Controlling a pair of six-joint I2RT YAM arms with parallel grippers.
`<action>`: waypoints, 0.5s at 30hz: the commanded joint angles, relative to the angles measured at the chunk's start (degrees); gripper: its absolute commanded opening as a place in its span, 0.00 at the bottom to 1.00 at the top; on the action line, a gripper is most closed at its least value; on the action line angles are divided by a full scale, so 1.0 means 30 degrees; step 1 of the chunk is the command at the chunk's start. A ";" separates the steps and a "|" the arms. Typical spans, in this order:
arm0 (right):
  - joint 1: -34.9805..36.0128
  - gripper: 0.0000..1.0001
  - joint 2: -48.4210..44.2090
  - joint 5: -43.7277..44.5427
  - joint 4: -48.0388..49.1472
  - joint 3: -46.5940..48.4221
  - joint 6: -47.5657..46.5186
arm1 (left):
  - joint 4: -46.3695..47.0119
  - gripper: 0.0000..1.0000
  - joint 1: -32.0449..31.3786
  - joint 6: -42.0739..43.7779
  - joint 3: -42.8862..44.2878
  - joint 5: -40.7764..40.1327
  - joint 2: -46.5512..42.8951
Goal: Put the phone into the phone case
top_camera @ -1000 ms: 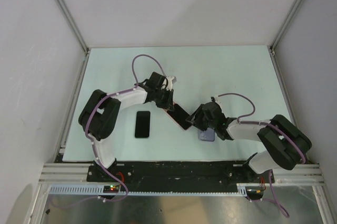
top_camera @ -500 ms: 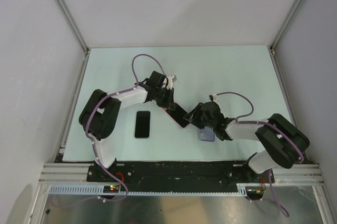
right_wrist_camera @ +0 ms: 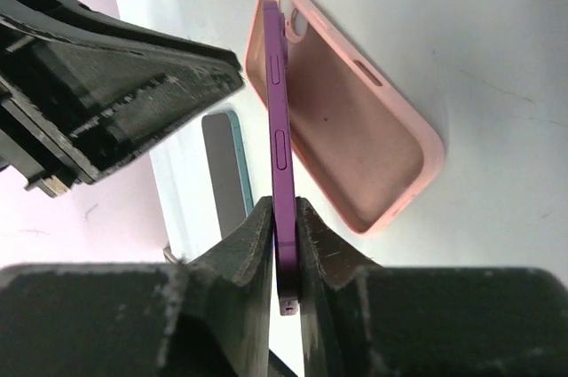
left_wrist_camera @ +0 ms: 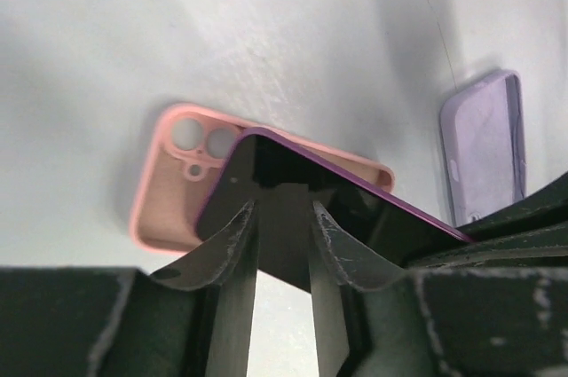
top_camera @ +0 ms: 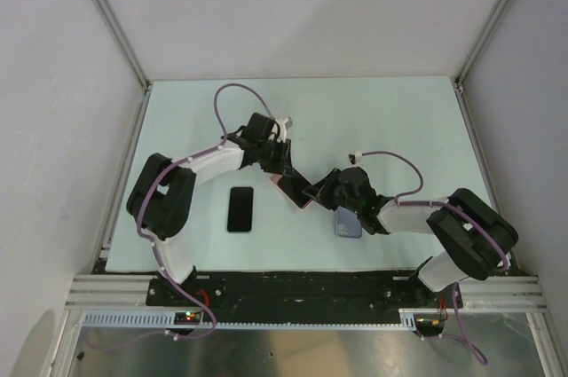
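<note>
- What worries me most: the purple phone [right_wrist_camera: 280,102] is held at a slant, screen up, over the pink case [right_wrist_camera: 355,137] rather than lying flat above it. If it goes down at this angle, I'd expect one long side to catch the case's lip and the phone to ride on top instead of seating.
- The pink case lies loose on the bench [top_camera: 373,120], hollow side up, with nothing pinning it. A slanted push would likely skid it away.
- The right end effector [right_wrist_camera: 284,217] is clamped on the phone, one finger on each face, but it holds only a narrow strip near one end. Pressed against the case, the phone could pivot or slip out.
- The left end effector [left_wrist_camera: 282,213] is on the phone's screen side, not around it. I can't tell whether its fingers are pressing or only alongside. With both arms crowded near one phone, a badly timed release could drop it or twist it out of line.
- The phone hangs off the bench in the right end effector. Its far corner is over the camera-cutout end of the case, and I can't tell if it touches there. The case sits just beneath and to one side.
- A lilac case [left_wrist_camera: 484,146] and a black phone [top_camera: 240,208] lie apart on the bench, clear of all this.
</note>
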 commanded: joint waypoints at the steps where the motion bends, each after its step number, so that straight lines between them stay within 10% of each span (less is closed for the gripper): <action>1: -0.0248 0.16 -0.0161 -0.0581 0.0302 0.0506 0.0191 | -0.0193 0.35 0.1288 -0.0150 0.0755 -0.2656 -0.2168; 15: -0.1374 0.03 -0.1113 -0.2465 -0.0840 0.0502 0.0824 | -0.1394 0.32 0.2160 0.1978 0.1099 -0.5504 -0.0452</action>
